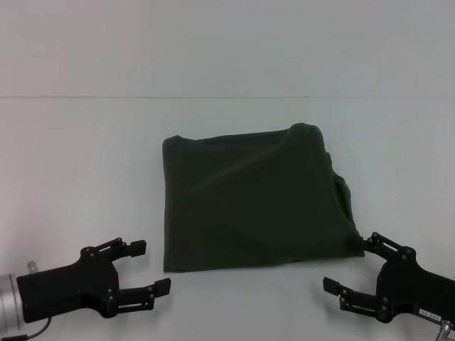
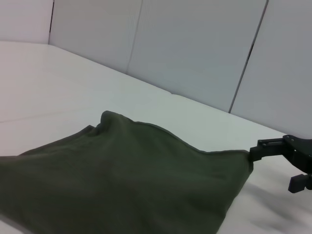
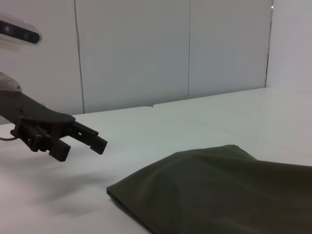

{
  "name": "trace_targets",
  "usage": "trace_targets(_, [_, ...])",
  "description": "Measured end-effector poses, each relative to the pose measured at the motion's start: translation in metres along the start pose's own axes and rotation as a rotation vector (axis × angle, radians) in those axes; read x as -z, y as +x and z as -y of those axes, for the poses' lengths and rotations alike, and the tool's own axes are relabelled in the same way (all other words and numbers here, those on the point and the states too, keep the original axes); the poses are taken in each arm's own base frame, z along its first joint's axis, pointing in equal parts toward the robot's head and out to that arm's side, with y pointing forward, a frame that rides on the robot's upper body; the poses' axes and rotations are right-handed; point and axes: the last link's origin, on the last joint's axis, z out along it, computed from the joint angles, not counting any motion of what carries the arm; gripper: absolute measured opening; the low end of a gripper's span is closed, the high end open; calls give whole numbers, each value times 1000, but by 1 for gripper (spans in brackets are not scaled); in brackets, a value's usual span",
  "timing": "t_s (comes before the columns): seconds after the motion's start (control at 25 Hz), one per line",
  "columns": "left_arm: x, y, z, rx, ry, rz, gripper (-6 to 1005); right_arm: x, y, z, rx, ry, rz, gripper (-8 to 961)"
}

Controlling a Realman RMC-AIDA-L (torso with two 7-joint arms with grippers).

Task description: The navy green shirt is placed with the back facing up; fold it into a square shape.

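The black right gripper (image 1: 353,264) stands released, jaws spread, with its upper finger touching or just beside the shirt's near right corner; whether any cloth lies between the jaws I cannot tell. From it outward lies the navy green shirt (image 1: 252,201), a plain dark olive cotton tee already folded into a roughly square block on the white table (image 1: 78,163). The shirt sits ahead of this gripper and toward the robot's left. The black left gripper (image 1: 151,268), also spread and holding nothing, hangs just off the shirt's near left corner, apart from it. The right arm looks nearer, so any last tidying seems to fall to it.
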Motion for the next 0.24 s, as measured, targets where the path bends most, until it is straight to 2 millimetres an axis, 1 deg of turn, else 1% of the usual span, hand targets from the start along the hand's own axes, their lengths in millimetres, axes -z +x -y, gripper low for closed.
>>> trace_targets(0.24, [3,-2,-2,13,5,-9,917,-2,-2,0,5,-9,4,907])
